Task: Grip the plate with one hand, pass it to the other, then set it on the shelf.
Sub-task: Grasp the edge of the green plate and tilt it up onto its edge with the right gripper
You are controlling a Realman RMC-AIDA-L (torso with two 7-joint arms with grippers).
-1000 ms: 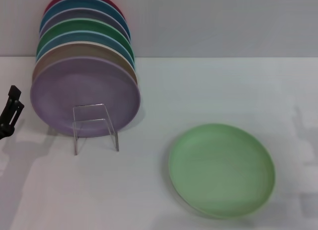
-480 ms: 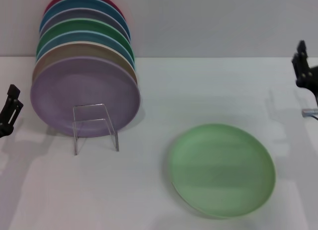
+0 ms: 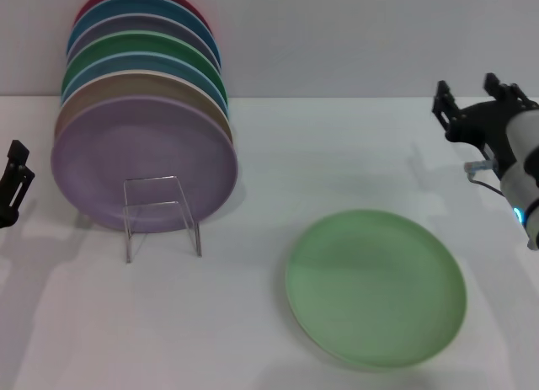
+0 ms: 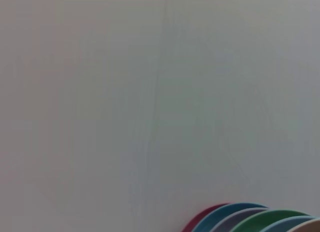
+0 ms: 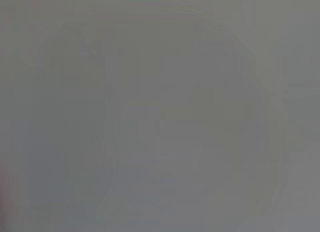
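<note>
Head view: lilac plate fronting shelf.

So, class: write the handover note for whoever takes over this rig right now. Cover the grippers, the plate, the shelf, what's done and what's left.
Right gripper: open, empty, raised at the table's right, beyond the plate.
Left gripper: at the far left edge, beside the shelf.
Plate: flat on the table, untouched.
Shelf: already carries a row of upright plates, lilac plate in front.
Done: nothing.
Left: grip, pass, set on shelf.
</note>
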